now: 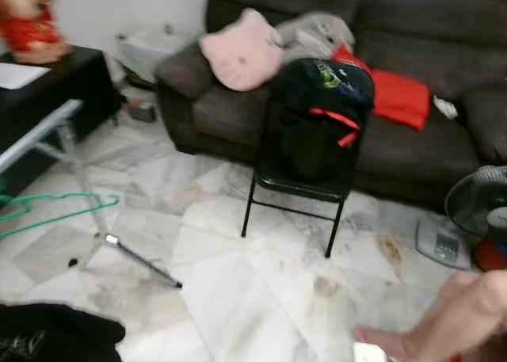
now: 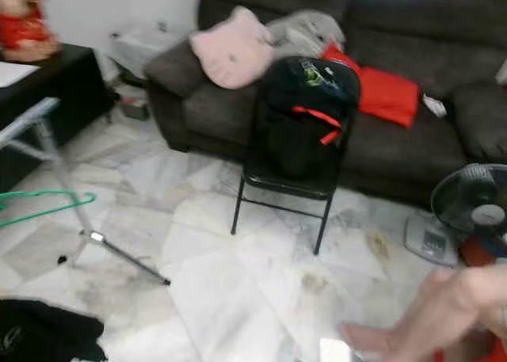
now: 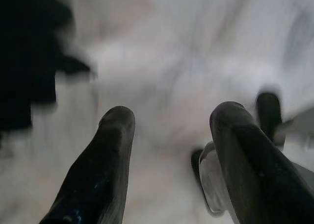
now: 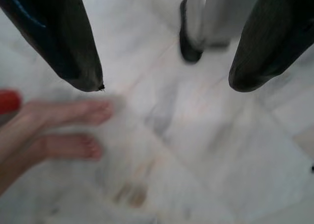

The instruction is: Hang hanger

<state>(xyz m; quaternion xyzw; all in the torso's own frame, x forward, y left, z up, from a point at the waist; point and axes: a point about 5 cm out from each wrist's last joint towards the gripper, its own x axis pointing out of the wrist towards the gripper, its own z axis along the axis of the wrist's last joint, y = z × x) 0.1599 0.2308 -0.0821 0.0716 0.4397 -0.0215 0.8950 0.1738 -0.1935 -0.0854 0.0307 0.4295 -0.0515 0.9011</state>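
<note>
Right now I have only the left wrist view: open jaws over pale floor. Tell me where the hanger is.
Observer: The green hanger is at the robot's far left, low beside a grey rack leg.
Operator: Give me what stands ahead.
Observer: A black folding chair with a dark garment over its back, in front of a brown sofa.
Operator: Check my right side.
Observer: A person's bare feet are on the floor near the right gripper, whose jaws stand apart and empty.
</note>
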